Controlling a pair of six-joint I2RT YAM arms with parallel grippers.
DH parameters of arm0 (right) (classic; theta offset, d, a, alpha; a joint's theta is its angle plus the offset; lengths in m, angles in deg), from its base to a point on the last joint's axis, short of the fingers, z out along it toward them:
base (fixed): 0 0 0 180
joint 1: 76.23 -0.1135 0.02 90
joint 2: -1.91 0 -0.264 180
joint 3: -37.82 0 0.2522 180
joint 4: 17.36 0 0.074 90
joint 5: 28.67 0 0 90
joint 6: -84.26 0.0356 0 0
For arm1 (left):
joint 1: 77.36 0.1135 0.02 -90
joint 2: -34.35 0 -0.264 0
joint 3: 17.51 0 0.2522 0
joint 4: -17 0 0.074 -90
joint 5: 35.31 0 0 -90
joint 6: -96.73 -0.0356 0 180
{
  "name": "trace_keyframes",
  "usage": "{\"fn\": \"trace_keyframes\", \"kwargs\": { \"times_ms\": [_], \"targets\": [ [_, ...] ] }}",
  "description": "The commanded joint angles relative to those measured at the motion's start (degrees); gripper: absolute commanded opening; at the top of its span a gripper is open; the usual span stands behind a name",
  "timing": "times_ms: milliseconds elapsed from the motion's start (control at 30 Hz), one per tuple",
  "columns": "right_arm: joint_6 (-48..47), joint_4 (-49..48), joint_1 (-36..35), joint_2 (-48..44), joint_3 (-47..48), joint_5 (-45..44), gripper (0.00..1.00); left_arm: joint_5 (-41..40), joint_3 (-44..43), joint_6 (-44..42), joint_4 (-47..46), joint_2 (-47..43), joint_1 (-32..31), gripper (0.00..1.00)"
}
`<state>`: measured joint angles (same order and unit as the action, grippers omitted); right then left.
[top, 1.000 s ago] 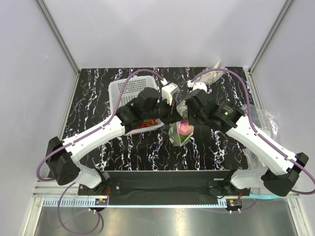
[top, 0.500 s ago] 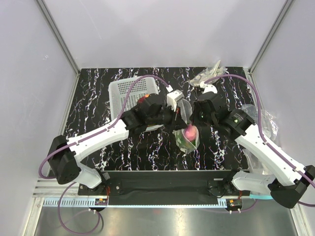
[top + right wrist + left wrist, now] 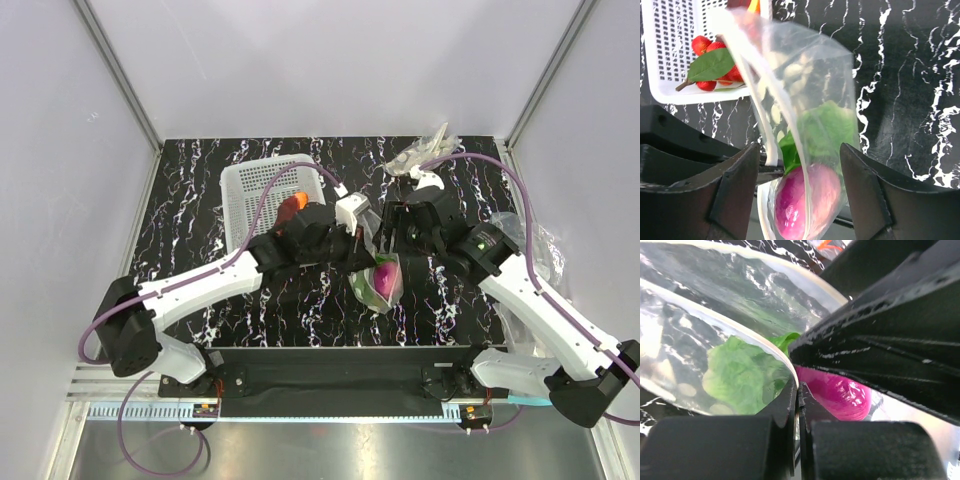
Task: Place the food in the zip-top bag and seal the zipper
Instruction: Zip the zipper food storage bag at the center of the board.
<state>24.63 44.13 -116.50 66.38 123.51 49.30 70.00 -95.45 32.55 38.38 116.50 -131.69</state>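
The clear dotted zip-top bag [image 3: 377, 285] hangs above the table between the two arms. Inside it are the pink-purple bulb [image 3: 805, 205] and the pale-green lettuce [image 3: 826, 125], which also show in the left wrist view as bulb [image 3: 840, 396] and lettuce [image 3: 737, 374]. My left gripper [image 3: 798, 390] is shut on the bag's mouth edge, by the white zipper [image 3: 746, 65] strip. My right gripper [image 3: 799, 150] is open, one finger on each side of the bag. Red berries [image 3: 715, 47] with a green leaf lie in the basket.
The white lattice basket [image 3: 250, 185] stands at the back left with an orange piece [image 3: 293, 203] at its right side. Crumpled clear plastic [image 3: 425, 155] lies at the back right, and more plastic [image 3: 535, 240] lies along the right edge.
My right gripper has opened and let go of the bag. The left arm has carried the bag a little to the right and nearer the front.
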Motion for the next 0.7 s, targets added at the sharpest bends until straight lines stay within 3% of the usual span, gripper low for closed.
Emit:
{"fn": "trace_keyframes", "kwargs": {
  "times_ms": [0,333,567,600,667],
  "targets": [
    [-1.10,-2.72,0.37,0.13,1.55,2.01,0.72,-3.09,-1.82,-1.83,-2.44,-2.87,0.01,0.00],
    [-1.72,-3.25,0.37,4.61,2.96,5.53,0.71,-1.78,-5.25,-1.65,-1.82,-2.70,-0.25,0.00],
    [-2.07,-2.20,0.37,4.88,3.66,3.16,0.32,-0.29,-6.39,-0.43,-4.71,-0.94,-1.57,0.02],
    [-2.16,-1.76,0.46,5.14,3.75,3.07,0.16,0.15,-6.48,0.19,-5.33,-0.68,-1.75,0.04],
    [-2.86,-1.15,0.37,5.41,4.02,2.89,0.00,2.00,-6.57,0.63,-6.73,0.29,-1.84,0.09]
  ]
}}
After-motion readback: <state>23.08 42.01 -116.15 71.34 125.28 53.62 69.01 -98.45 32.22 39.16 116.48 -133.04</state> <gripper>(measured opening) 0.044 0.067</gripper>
